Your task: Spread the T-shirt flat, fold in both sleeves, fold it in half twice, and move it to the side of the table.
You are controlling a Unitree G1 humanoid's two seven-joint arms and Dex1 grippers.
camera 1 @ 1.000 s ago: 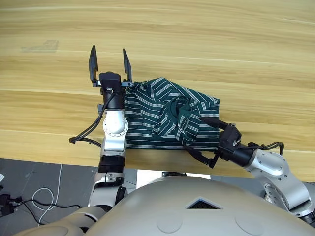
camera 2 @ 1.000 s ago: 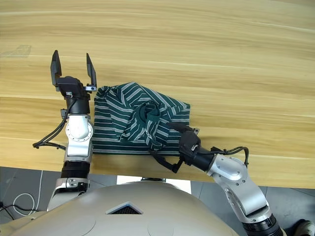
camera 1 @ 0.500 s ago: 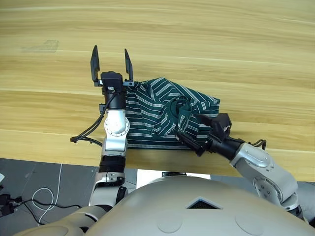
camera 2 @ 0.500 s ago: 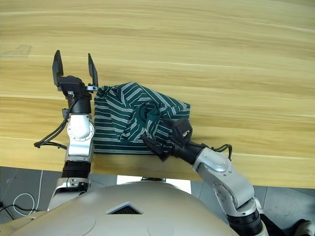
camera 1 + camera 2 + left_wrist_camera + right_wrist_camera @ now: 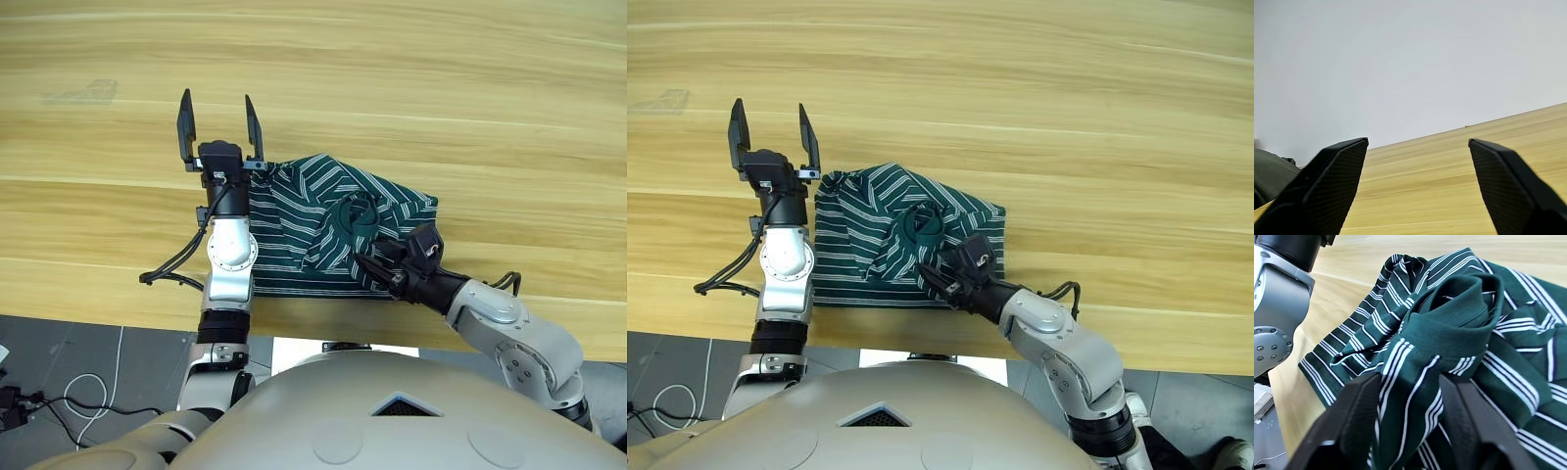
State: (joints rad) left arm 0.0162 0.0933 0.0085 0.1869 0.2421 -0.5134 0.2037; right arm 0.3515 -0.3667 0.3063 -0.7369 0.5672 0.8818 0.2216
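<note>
The green T-shirt (image 5: 313,211) with white stripes lies in a crumpled heap on the wooden table (image 5: 441,98), close to the front edge. Its collar (image 5: 1459,308) is bunched on top. My left gripper (image 5: 217,122) stands open at the shirt's far left corner, its fingers pointing away over bare wood with nothing between them (image 5: 1418,147). My right gripper (image 5: 377,264) rests on the near right part of the shirt. It is closing on a raised fold of striped cloth (image 5: 1408,382) just below the collar.
The table's front edge (image 5: 118,311) runs just below the shirt. Bare wood stretches wide behind and to both sides. Cables (image 5: 69,397) lie on the grey floor at the lower left.
My right gripper swung from the front edge beside the shirt up onto the cloth, and its wide-open fingers narrowed around a fold. The left arm stayed almost still.
</note>
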